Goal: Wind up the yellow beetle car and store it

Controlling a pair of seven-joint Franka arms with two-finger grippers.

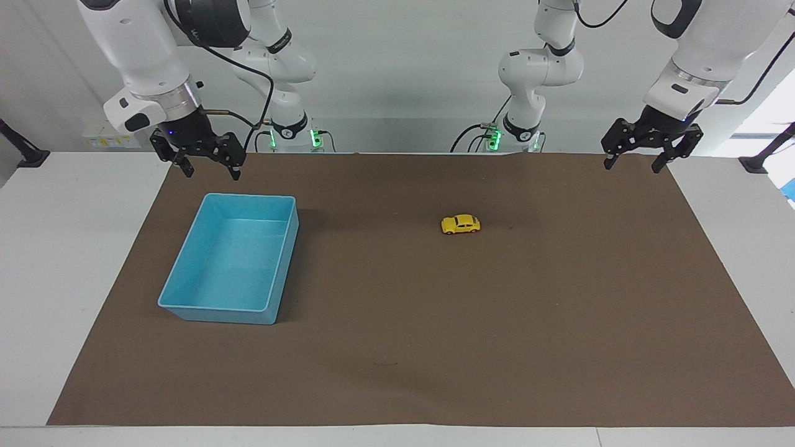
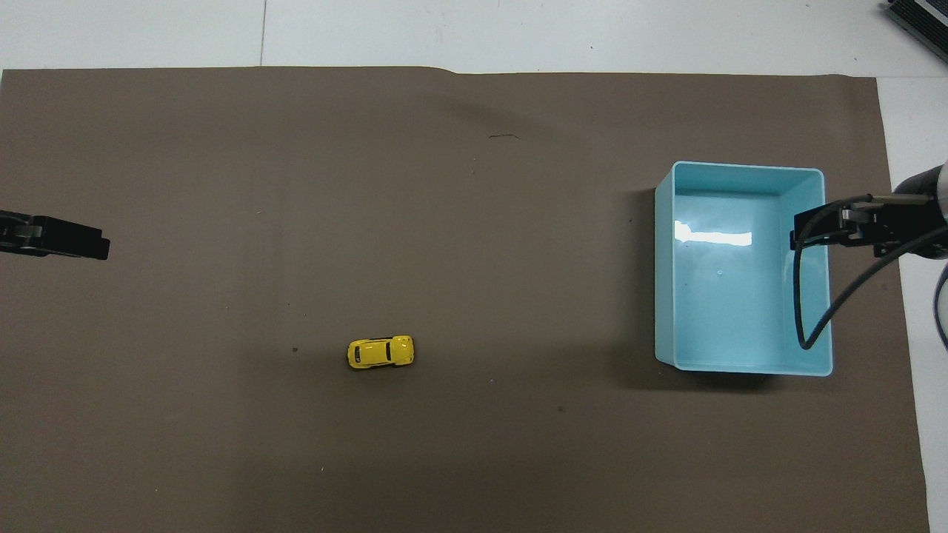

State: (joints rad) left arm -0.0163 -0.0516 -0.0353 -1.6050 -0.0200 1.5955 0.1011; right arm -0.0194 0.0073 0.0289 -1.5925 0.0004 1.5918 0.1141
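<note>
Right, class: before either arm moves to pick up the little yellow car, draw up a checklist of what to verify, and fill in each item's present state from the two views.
1. The yellow beetle car stands on its wheels on the brown mat, free of anything else: ok.
2. The blue bin is upright, with nothing in it: ok.
3. The left gripper is up in the air over the mat's edge, open, holding nothing: ok.
4. The right gripper is raised beside the bin, open, holding nothing: ok.
5. No object lies on the mat between car and bin: ok.
6. The car's spring is wound: cannot tell.
</note>
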